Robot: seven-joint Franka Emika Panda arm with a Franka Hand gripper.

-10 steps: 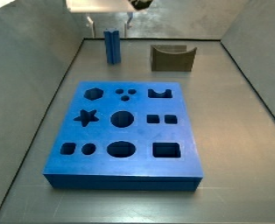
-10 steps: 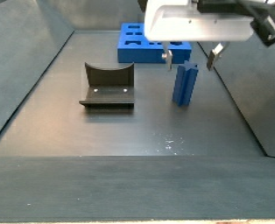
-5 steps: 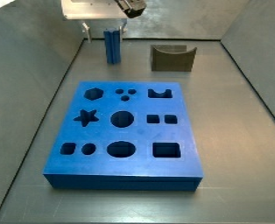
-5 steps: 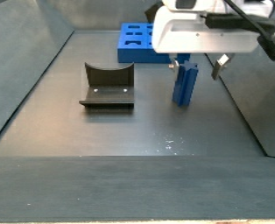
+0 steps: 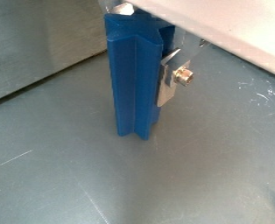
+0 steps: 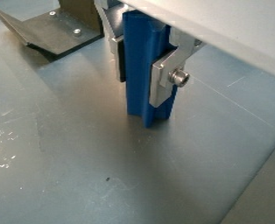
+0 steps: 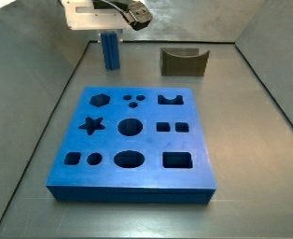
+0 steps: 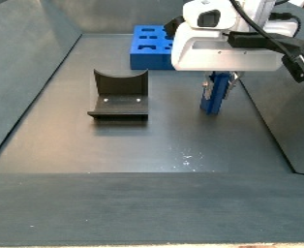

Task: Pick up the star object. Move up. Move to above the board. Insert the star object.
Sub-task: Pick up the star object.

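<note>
The star object (image 6: 143, 79), a tall blue ridged prism, stands upright on the grey floor at the far end, beyond the board (image 7: 199, 140). My gripper (image 6: 137, 87) is down over it, and its silver fingers (image 6: 164, 74) press both sides of the prism. In another wrist view only one finger (image 5: 171, 80) shows against the star object (image 5: 134, 79). Both side views show the gripper (image 7: 110, 35) (image 8: 217, 82) covering the top of the star object (image 7: 110, 51) (image 8: 216, 97), whose base rests on the floor. The board's star cut-out (image 7: 91, 123) is open.
An olive-brown notched block (image 7: 183, 62) stands to one side of the star object, also seen in a side view (image 8: 118, 95) and a wrist view (image 6: 52, 31). Grey walls enclose the floor. The board's end (image 8: 148, 44) lies just behind the gripper.
My gripper has come down over the star object and its fingers have closed in from a wider spread onto the prism's sides. The star object has shifted slightly.
</note>
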